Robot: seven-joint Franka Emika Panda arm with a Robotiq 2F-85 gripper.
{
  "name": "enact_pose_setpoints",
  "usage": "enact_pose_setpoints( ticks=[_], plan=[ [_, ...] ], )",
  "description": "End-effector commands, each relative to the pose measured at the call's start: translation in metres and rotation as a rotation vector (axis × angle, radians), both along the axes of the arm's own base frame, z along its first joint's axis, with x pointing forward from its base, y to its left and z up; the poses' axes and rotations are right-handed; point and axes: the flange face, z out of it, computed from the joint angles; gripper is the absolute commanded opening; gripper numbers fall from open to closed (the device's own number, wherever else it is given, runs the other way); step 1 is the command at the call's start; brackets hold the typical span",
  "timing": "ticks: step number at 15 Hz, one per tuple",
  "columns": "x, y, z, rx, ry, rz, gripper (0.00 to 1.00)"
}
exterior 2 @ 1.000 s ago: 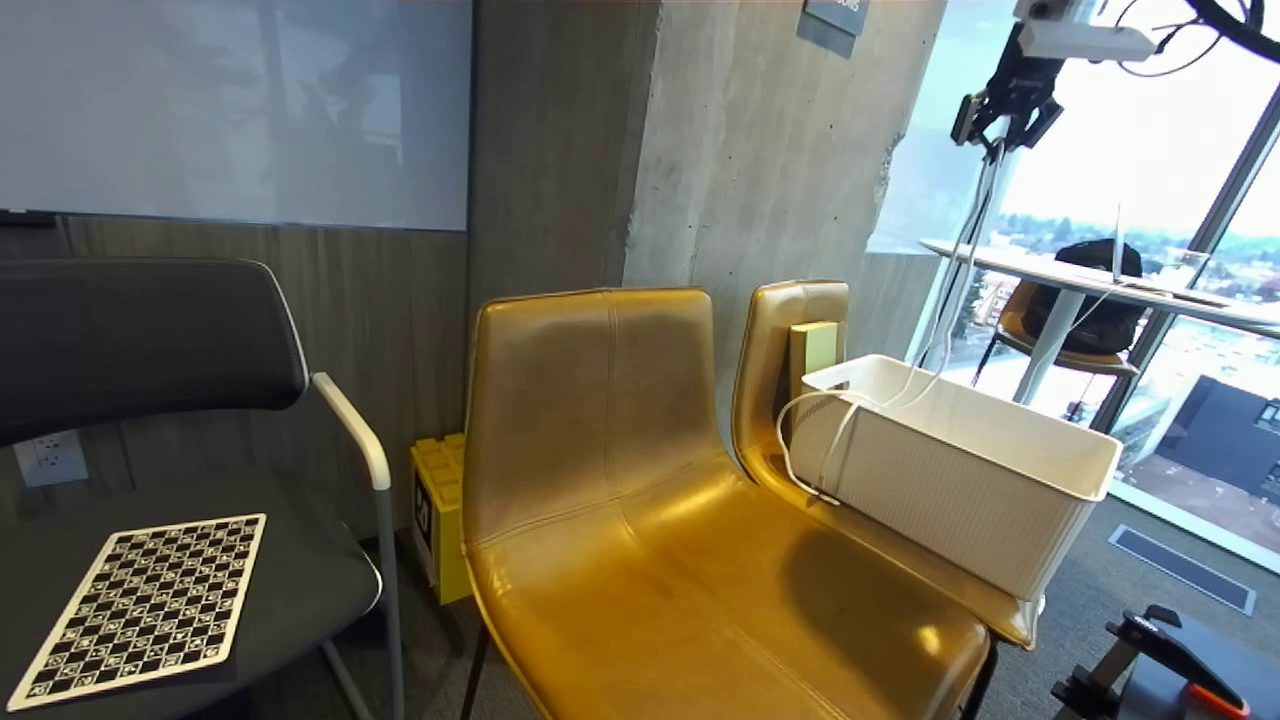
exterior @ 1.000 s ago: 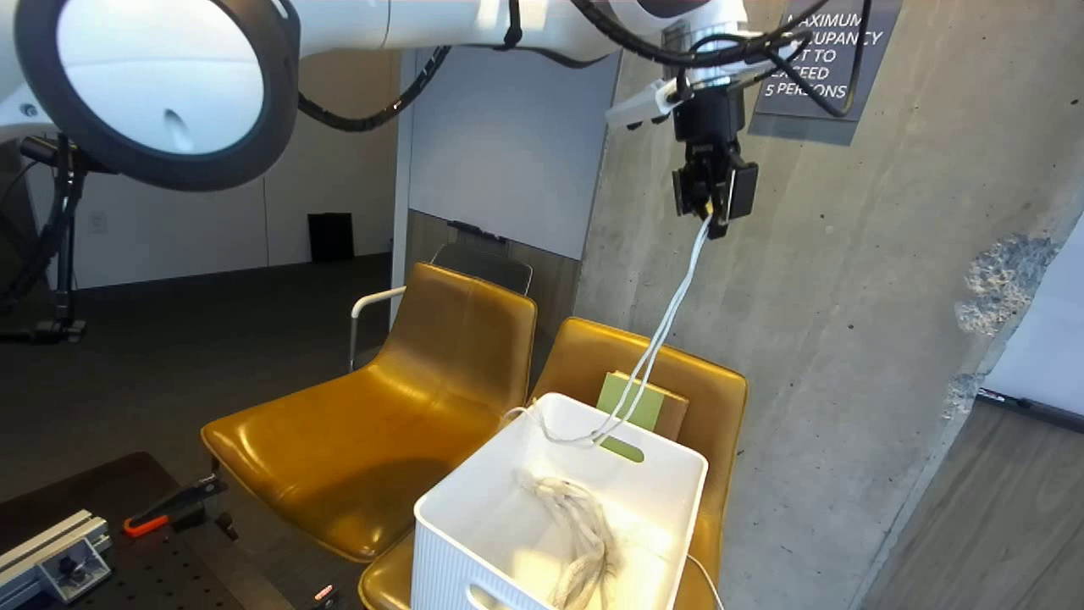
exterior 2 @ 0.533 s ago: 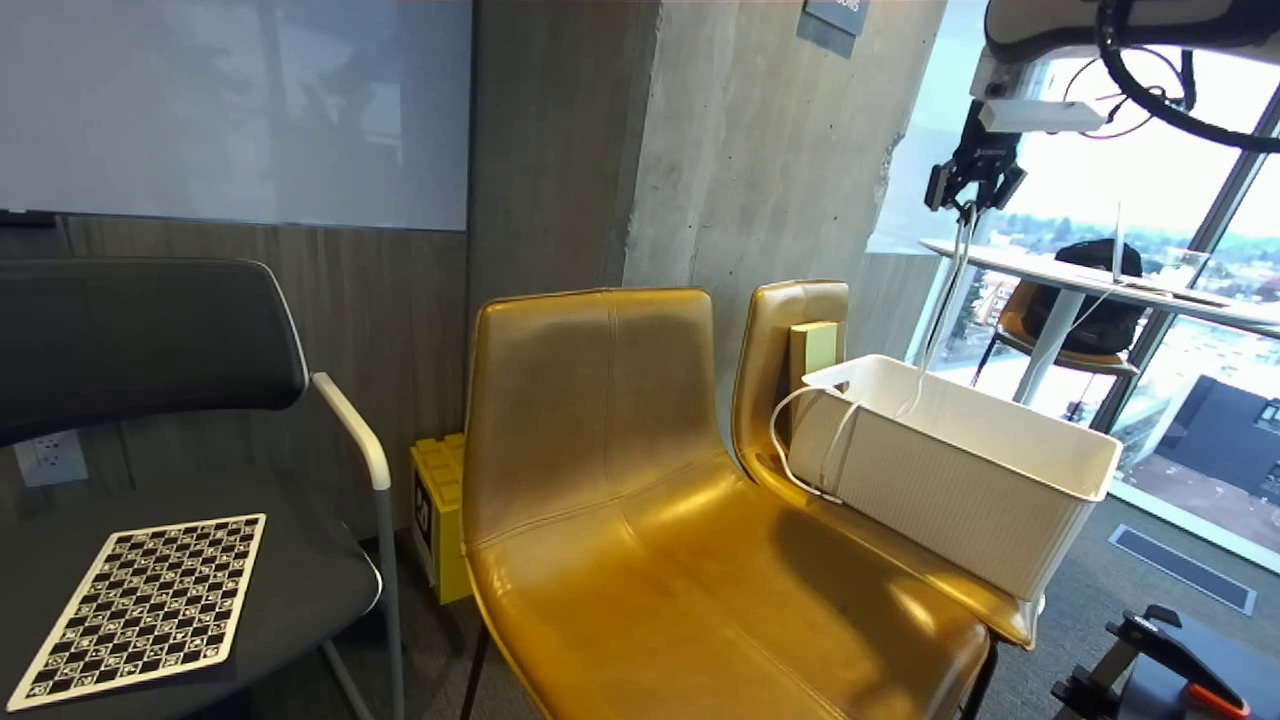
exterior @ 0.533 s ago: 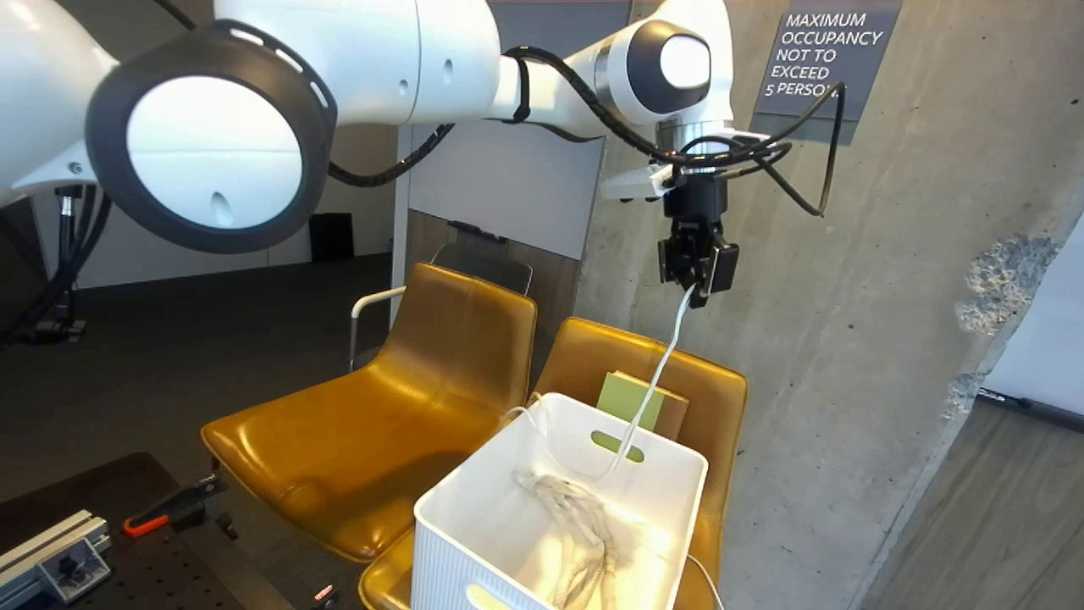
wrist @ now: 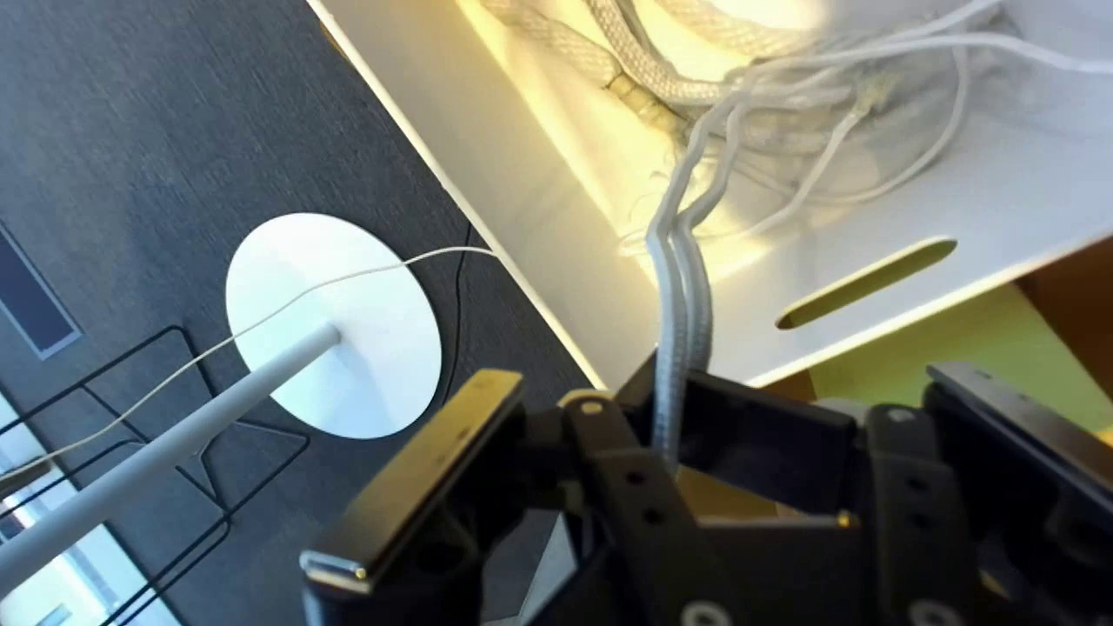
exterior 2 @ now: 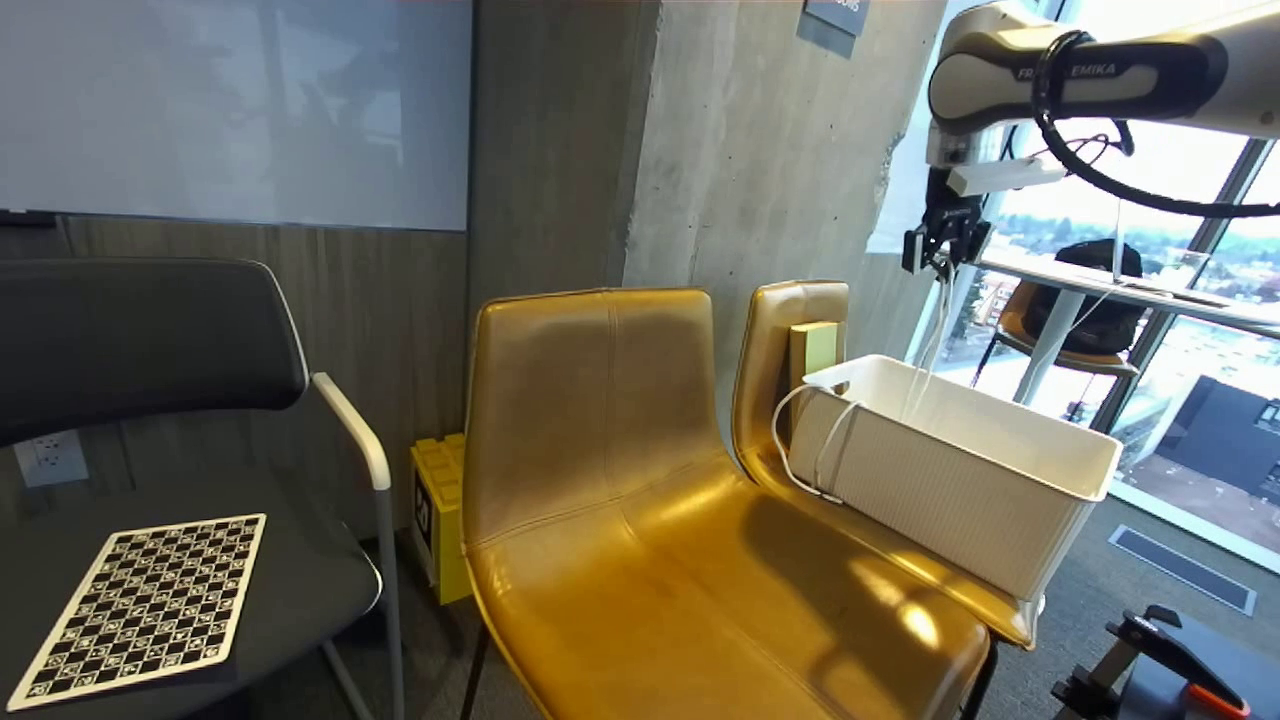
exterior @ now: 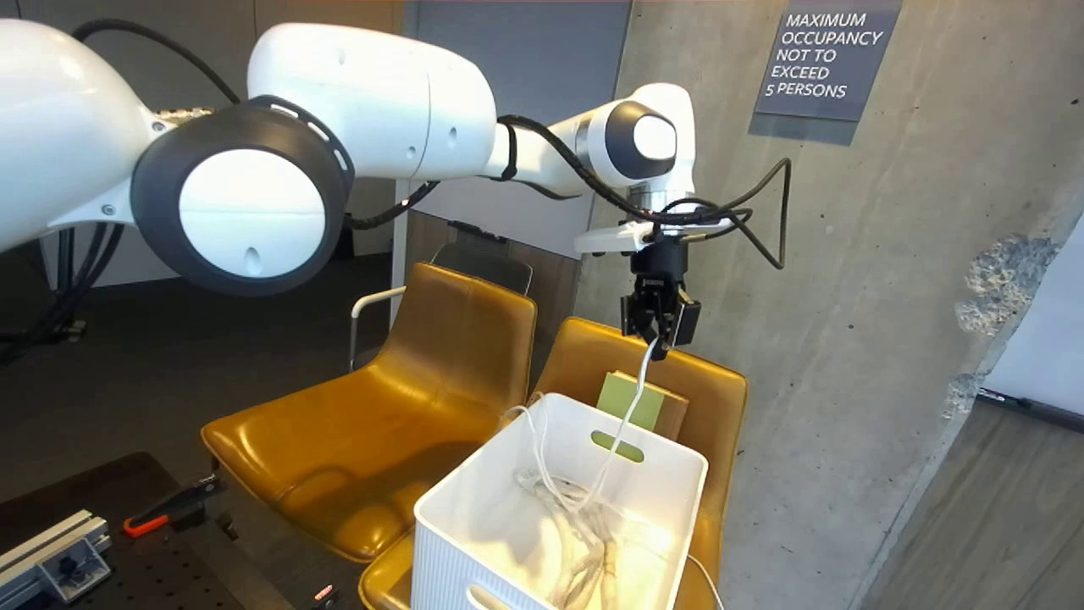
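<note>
My gripper (exterior: 659,349) is shut on a doubled white cord (exterior: 632,408) and hangs above the white bin (exterior: 491,483). In the wrist view two braided strands of the cord (wrist: 670,304) run up into the jaws, the fingertips being partly hidden behind the near linkage. From the gripper the cord sags down inside the bin, then part of it passes over the rim and loops outside, as the white bin (exterior 2: 930,500) shows in an exterior view. Pale braided cables (exterior: 580,555) lie in a heap on the bin's floor.
The bin stands on a tan chair (exterior: 720,390), with a green-fronted book (exterior: 616,396) leaning behind it. Beside it is another tan chair (exterior 2: 600,400). A concrete wall (exterior: 813,296) rises behind. A clamp with an orange handle (exterior 2: 1215,700) sits low at the front.
The arm has come down steadily and shifted a little left in both exterior views. The held cord has gone slack, its bend sinking deeper into the bin. The grip stays shut.
</note>
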Motion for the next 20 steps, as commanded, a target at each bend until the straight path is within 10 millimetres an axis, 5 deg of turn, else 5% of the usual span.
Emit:
enact_pose_setpoints(
  ticks=[1, 6, 7, 10, 15, 18, 20],
  plan=[
    [-0.002, 0.009, -0.028, -0.024, 0.153, 0.133, 0.00],
    [-0.002, 0.016, -0.074, -0.043, 0.301, 0.266, 0.00],
    [-0.002, 0.014, -0.084, -0.047, 0.316, 0.274, 0.25],
    [-0.002, 0.010, -0.095, -0.035, 0.323, 0.293, 0.40],
    [0.007, 0.024, -0.051, -0.031, 0.249, 0.378, 0.76],
    [0.022, 0.064, -0.021, -0.034, 0.201, 0.530, 0.99],
    [0.030, 0.100, -0.007, -0.030, 0.194, 0.640, 1.00]
  ],
)
